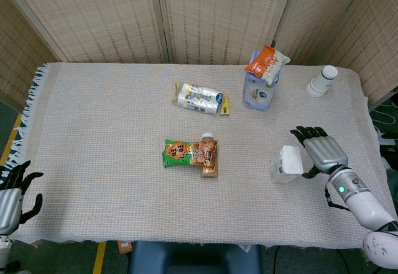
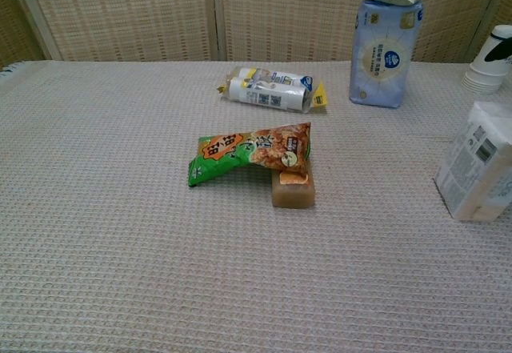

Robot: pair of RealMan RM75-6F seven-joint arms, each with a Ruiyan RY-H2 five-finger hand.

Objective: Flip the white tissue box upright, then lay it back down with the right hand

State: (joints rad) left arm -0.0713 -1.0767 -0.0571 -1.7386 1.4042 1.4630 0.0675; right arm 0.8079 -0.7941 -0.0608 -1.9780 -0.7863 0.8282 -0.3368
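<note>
The white tissue box [image 1: 286, 164] stands on a short end at the right of the table, leaning slightly; the chest view shows it at the right edge [image 2: 478, 163]. My right hand [image 1: 322, 151] hovers just to the right of the box, back of the hand up and fingers apart, holding nothing. Its thumb lies close to the box's right side; I cannot tell whether it touches. In the chest view only a dark fingertip [image 2: 502, 47] shows above the box. My left hand [image 1: 11, 193] hangs open off the table's near left corner.
A green and orange snack bag [image 1: 189, 153] lies on a brown bottle [image 1: 209, 169] mid-table. Behind are a wrapped roll packet [image 1: 199, 97], a blue tissue pack [image 1: 258, 91] topped by an orange bag [image 1: 266, 63], and stacked paper cups [image 1: 322, 80].
</note>
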